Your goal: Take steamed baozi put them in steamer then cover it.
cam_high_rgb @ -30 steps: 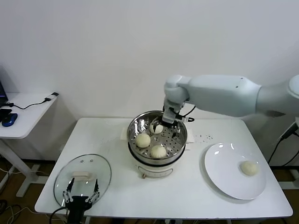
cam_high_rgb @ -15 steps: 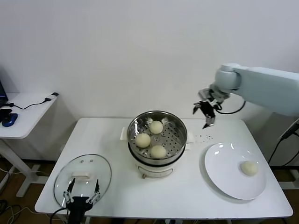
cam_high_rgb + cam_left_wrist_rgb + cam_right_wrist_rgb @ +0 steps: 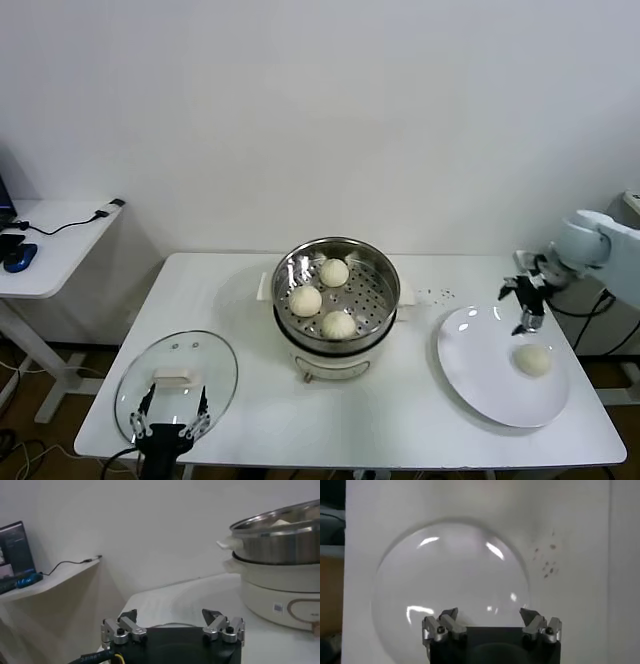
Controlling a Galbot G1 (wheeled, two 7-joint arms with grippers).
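Three baozi [image 3: 334, 272] [image 3: 305, 300] [image 3: 339, 324] lie in the shiny steamer [image 3: 383, 263] at the table's middle. A fourth baozi [image 3: 533, 360] lies on the white plate [image 3: 480, 370] at the right. My right gripper [image 3: 526, 304] hangs open and empty above the plate's far edge, just above and behind that baozi; its wrist view shows the bare plate [image 3: 450, 570] under the gripper [image 3: 489, 614]. The glass cover [image 3: 178, 378] with its white handle lies flat at the front left. My left gripper [image 3: 168, 410] is open and idle at the cover's near edge; it also shows in the left wrist view [image 3: 172, 616].
The steamer sits on a white cooker base [image 3: 280, 595]. Dark crumbs [image 3: 438, 294] dot the table between steamer and plate. A side desk [image 3: 50, 245] with a cable and a blue mouse stands at the far left. The table's front edge is near the cover.
My right gripper left the third baozi in the steamer, lifted out, and swung right and down to above the plate. The left arm has not moved.
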